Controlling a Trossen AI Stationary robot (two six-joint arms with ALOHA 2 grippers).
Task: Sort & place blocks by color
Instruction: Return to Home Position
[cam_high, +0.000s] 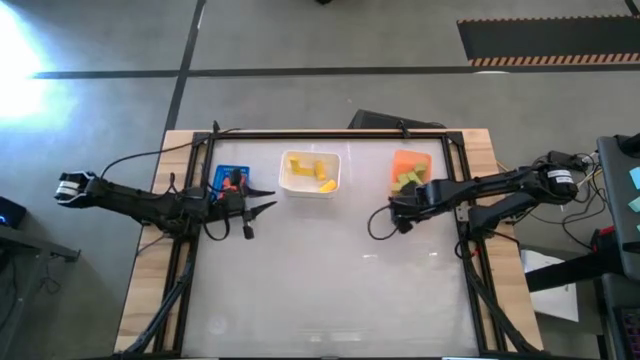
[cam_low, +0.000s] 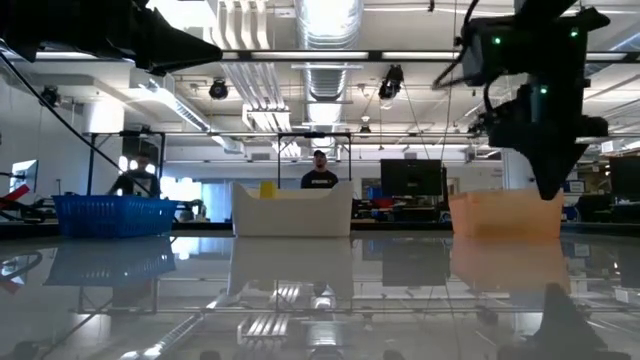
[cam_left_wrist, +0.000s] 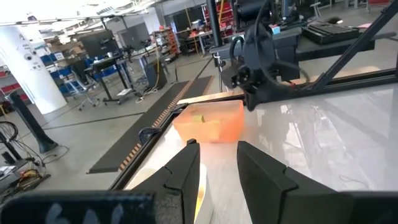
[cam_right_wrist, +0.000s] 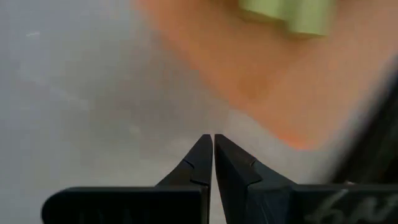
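Note:
In the high view the blocks lie sorted in three bins at the table's far side. Red blocks (cam_high: 236, 180) are in the blue bin (cam_high: 222, 172), yellow blocks (cam_high: 318, 183) in the white bin (cam_high: 310, 158), and light green blocks (cam_high: 406, 180) in the orange bin (cam_high: 412, 158). My left gripper (cam_high: 266, 201) hangs open just right of the blue bin and holds nothing; its fingers (cam_left_wrist: 186, 171) point toward the orange bin (cam_left_wrist: 211, 124). My right gripper (cam_high: 398, 213) is shut and empty, pointing down at the bare table just near of the orange bin (cam_right_wrist: 261, 62), where green blocks (cam_right_wrist: 292, 15) show.
A black frame (cam_high: 330, 131) runs around the glossy white table top. The three bins (cam_low: 292, 210) stand in a row along its far side, and the middle and near part of the top (cam_high: 330, 290) carries nothing. A person (cam_low: 320, 172) stands far behind the table.

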